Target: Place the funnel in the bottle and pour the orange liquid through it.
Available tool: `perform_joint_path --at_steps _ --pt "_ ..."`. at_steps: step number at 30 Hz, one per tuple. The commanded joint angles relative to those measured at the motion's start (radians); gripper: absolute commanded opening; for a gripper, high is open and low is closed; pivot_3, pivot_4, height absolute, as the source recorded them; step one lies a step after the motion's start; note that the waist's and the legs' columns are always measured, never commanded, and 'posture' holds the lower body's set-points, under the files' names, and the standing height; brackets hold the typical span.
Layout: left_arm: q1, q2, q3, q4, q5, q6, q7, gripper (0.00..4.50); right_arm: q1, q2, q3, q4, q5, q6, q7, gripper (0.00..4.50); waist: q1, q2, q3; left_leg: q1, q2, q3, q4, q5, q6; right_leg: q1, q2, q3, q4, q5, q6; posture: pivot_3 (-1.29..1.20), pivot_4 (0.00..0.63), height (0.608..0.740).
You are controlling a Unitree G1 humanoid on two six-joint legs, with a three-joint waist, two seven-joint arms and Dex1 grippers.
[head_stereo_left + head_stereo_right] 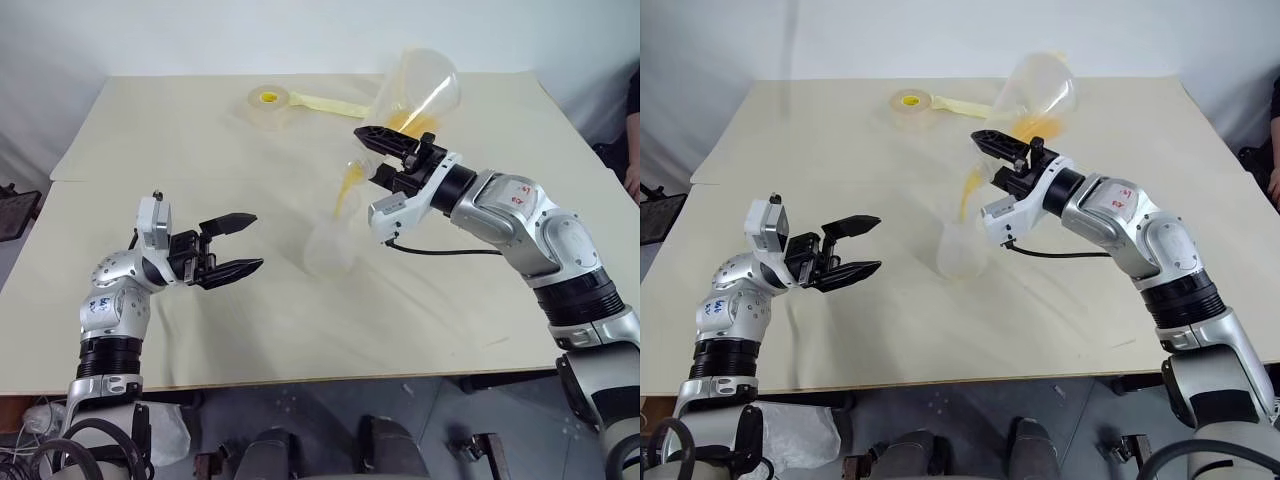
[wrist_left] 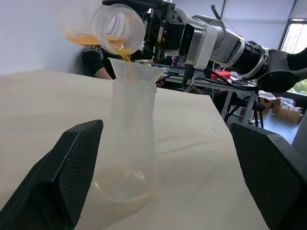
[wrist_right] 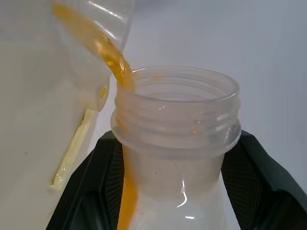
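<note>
Orange liquid [image 2: 125, 53] streams into funnel [image 2: 132, 69]; head view blurs it.

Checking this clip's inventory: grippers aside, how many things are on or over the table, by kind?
clear containers: 2, the bottle and the pouring vessel
funnel: 1
tape roll: 1
total: 4

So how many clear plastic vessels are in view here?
3. A cone-shaped pouring vessel is tilted in the right gripper, a bottle stands on the table below it, and a small funnel sits in the bottle's neck. None seem hidden.
</note>
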Motion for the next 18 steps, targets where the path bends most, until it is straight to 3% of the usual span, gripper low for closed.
perform_joint_path --at_steps 1,18 --pt "-0.021 0.004 0.011 -0.009 -0.009 -0.016 -0.008 4.50 -0.035 -0.006 -0.024 -0.012 0.002 -0.013 -0.024 2.42 0.000 0.000 0.000 0.000 0.000 0.000 0.000 0.000 0.000 0.000 0.000 0.000 0.000 0.000 0.000 0.00 0.150 0.740" --pt "-0.050 0.001 0.005 0.022 -0.002 -0.028 -0.022 4.50 -0.042 0.001 -0.015 -0.008 -0.057 -0.051 -0.067 2.42 0.000 0.000 0.000 0.000 0.000 0.000 0.000 0.000 0.000 0.000 0.000 0.000 0.000 0.000 0.000 0.00 0.150 0.740"
